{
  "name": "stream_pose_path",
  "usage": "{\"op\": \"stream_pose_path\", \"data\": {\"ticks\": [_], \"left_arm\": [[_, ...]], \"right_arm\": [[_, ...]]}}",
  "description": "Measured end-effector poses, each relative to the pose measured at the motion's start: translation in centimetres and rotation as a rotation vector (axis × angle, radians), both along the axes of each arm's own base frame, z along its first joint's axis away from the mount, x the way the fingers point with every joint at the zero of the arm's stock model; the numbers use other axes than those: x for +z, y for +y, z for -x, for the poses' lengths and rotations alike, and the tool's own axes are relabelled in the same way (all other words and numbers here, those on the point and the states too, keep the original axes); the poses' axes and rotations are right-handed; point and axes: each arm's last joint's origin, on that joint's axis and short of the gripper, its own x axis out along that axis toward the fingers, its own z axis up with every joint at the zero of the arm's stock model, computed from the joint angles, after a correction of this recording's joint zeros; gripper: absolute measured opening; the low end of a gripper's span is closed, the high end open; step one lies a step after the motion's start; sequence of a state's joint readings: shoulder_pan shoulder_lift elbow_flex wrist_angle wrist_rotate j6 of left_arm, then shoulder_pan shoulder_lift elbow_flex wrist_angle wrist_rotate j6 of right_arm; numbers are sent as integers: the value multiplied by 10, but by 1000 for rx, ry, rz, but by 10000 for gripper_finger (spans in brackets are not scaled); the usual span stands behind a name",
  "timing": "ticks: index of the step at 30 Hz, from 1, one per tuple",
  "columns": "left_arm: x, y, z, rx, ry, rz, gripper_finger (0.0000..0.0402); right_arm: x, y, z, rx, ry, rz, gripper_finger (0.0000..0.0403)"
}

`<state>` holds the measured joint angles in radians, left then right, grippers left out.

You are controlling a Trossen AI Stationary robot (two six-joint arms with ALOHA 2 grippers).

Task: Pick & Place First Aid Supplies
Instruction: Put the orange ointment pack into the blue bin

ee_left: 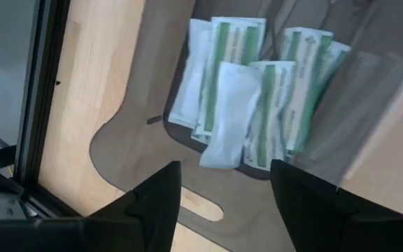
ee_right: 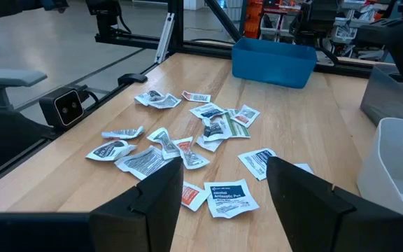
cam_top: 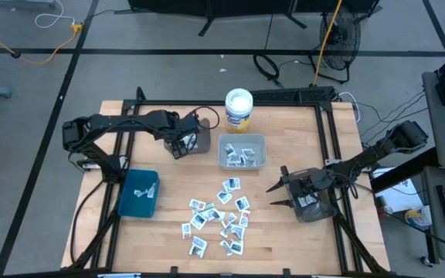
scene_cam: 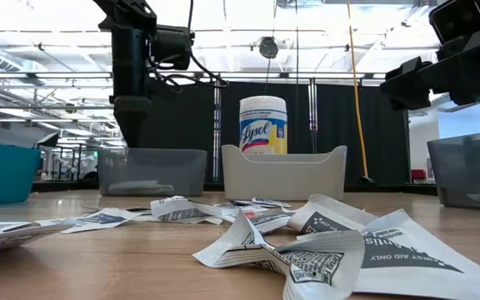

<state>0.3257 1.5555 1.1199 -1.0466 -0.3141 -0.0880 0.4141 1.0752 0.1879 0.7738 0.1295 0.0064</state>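
Bench (cam_top: 284, 239): wood, bins along the far part. Grey bin (cam_top: 194, 139) under left pincer (cam_top: 178, 147), jaws apart and empty; green-striped packets (ee_left: 247, 98) lie inside. White bin (cam_top: 242, 152) holds several packets. Teal bin (cam_top: 137, 194) holds one or two. Right pincer (cam_top: 280, 194) open, hovers beside the loose pile (cam_top: 219, 216). Judgement: partway; many packets left.

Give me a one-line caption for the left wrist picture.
Left claw, fingers spread, above green-striped packets lying in a clear grey bin.
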Motion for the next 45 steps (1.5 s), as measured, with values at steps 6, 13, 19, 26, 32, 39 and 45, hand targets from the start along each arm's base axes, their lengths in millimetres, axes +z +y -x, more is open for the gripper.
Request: {"op": "stream_pose_path", "data": {"ticks": [6,13,19,26,32,39,45], "left_arm": [[18,-17,-15,-72,-65,-16,205],[35,-72,-39,-273,-235,165,178],[39,-134,-50,-506,-360,233,163],[37,-183,-60,-645,-489,226,153],[11,-195,-69,-656,-406,236,166],[-30,-199,-79,-592,-258,251,201],[-55,-200,-81,-527,-146,379,247]], "right_arm": [[0,0,0,3,-5,18,201],[0,0,0,3,-5,18,201],[0,0,0,3,-4,18,201],[-1,0,0,3,1,21,201],[-1,0,0,3,0,20,201],[-1,0,0,3,2,17,201],[-1,0,0,4,3,17,201]]}}
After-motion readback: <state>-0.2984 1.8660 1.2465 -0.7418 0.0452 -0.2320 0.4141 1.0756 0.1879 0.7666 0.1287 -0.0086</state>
